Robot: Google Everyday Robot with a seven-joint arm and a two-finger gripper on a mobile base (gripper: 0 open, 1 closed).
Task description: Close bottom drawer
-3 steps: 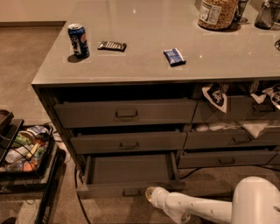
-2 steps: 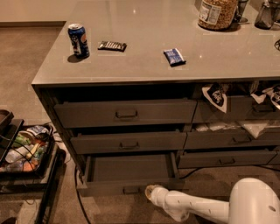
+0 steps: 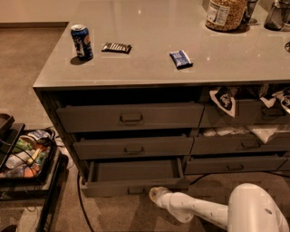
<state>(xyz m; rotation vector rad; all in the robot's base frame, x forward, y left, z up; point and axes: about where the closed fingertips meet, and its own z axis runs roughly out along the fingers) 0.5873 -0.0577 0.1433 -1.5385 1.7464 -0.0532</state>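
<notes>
Camera view, single frame. Bottom drawer (image 3: 135, 172) of the left three-drawer stack is pulled out, with its bare dark inside exposed; its low front sits near the carpet and its small centred pull (image 3: 135, 190) is visible. The two drawers above it are nearly shut, the upper one (image 3: 131, 117) and the middle one (image 3: 133, 147).

Gripper (image 3: 155, 194) is low, at the front face of the bottom drawer, just right of the pull and seemingly touching the front's lower edge. Whether it is apart or together: cannot tell. White arm (image 3: 195, 209) runs from it toward lower right.

Countertop (image 3: 149, 31): blue soda can (image 3: 82, 41) upright at left, dark wrapped bar (image 3: 116, 47) beside it, blue packet (image 3: 181, 59) mid-counter, jar (image 3: 224, 12) at the back. Right-hand drawers (image 3: 244, 113) hold cloth and paper spilling out. Black tray (image 3: 52, 158) with assorted items stands on a rack at left.
</notes>
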